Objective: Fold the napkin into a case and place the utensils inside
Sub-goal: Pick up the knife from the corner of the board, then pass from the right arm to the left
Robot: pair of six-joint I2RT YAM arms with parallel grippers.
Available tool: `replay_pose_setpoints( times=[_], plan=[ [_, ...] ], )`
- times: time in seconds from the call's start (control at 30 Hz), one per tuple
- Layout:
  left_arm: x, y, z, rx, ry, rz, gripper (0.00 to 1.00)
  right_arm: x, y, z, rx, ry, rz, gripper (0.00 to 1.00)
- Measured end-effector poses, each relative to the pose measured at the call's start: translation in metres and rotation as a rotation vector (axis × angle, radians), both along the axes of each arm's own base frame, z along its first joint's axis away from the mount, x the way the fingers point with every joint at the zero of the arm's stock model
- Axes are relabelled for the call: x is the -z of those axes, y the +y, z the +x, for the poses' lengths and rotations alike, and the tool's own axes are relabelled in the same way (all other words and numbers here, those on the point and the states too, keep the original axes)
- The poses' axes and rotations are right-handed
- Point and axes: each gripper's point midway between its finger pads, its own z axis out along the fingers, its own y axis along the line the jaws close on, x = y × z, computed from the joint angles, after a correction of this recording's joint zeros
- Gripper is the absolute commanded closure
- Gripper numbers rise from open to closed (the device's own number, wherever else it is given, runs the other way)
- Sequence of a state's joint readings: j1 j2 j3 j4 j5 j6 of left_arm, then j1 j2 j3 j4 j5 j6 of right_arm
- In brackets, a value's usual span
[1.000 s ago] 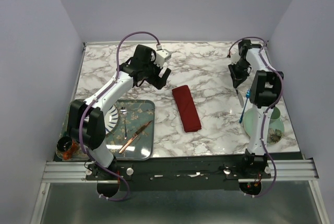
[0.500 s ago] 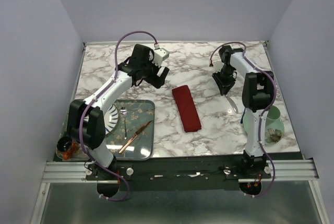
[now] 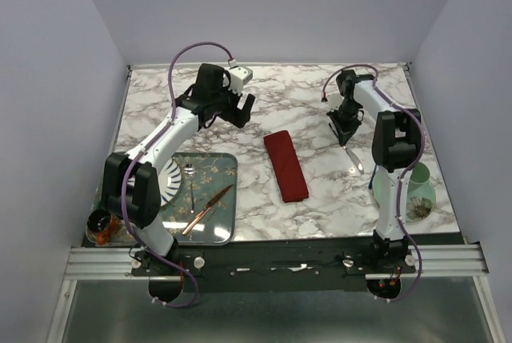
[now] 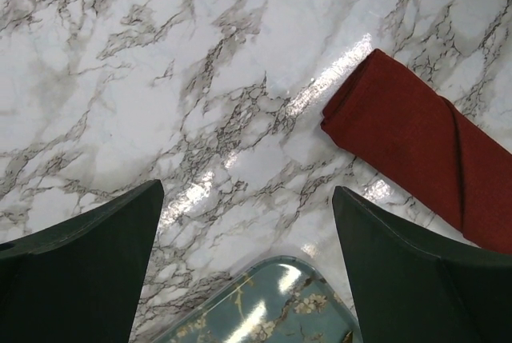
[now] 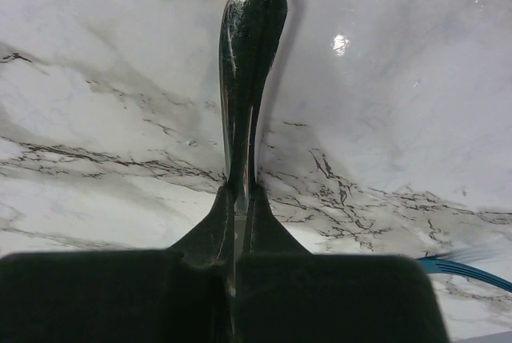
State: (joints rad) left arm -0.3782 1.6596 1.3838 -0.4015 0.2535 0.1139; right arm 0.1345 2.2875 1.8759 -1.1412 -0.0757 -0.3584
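- Case [image 3: 286,165]: dark red cloth folded into a narrow long strip. It lay flat mid-table, and neither gripper touched it.
- Left gripper [image 3: 242,111]: jaws spread wide and empty. It hung over the bare marble table [image 3: 312,95], near the case's far end and beyond the tray [image 3: 220,171].
- Right gripper [image 5: 240,199]: fingers clamped on the pale silvery utensil [image 5: 248,79], right of the case and apart from it. Whether the utensil's tip touched the marble could not be told.
- Blue fork handle [image 5: 468,273]: only a sliver showed, at the edge of the right wrist view.
- Tray contents: copper knife [image 3: 206,209] and small spoon [image 3: 190,177].
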Motion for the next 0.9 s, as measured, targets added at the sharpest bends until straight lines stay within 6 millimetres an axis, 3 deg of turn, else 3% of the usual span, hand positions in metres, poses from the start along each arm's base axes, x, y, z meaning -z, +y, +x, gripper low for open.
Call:
replay_pose_setpoints(
  times=[0.13, 0.27, 0.4, 0.53, 0.67, 0.77, 0.9],
  plan=[
    [-0.004, -0.001, 0.005, 0.010, -0.046, -0.020, 0.01, -0.001, 0.004, -0.003, -0.001, 0.000, 0.028, 0.99],
    [0.000, -0.004, -0.014, 0.093, -0.104, -0.041, 0.01, -0.009, 0.018, -0.015, -0.006, 0.014, 0.105, 0.99],
    [0.002, -0.020, -0.033, 0.273, -0.197, -0.020, 0.01, -0.027, 0.027, -0.024, -0.006, 0.003, 0.164, 0.99],
    [0.003, -0.068, -0.055, 0.551, -0.337, 0.032, 0.06, -0.044, 0.034, -0.031, 0.006, -0.012, 0.211, 0.99],
    [0.015, -0.124, -0.074, 0.804, -0.467, 0.093, 0.24, -0.047, 0.042, -0.038, 0.023, 0.009, 0.252, 0.99],
    [0.031, -0.168, -0.085, 0.968, -0.573, 0.139, 0.24, -0.045, 0.047, -0.048, 0.042, 0.050, 0.284, 0.99],
    [0.045, -0.210, -0.102, 1.126, -0.692, 0.181, 0.24, -0.046, 0.056, -0.063, 0.068, 0.100, 0.333, 0.99]
  ],
)
